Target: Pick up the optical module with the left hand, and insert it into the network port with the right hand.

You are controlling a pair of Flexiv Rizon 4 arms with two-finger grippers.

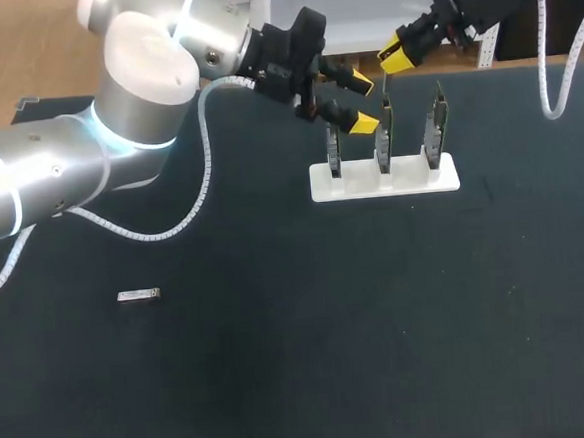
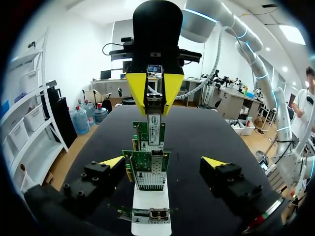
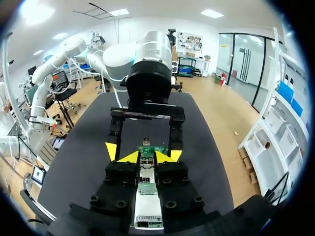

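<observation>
A: The table (image 1: 283,380), white stand (image 1: 384,178)?
B: You're watching cards (image 2: 147,169) standing on it just ahead of the left gripper (image 1: 363,103), which is gaping wide.
A: Right gripper (image 3: 147,157)?
B: It's pinching one optical module (image 2: 154,118) narrowly above them. Another module (image 1: 137,296) is lying well apart from both grippers.

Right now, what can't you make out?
Optical module: head view only, too small to tell its plug end.
Left card, its top: head view, left hand covers it.
</observation>
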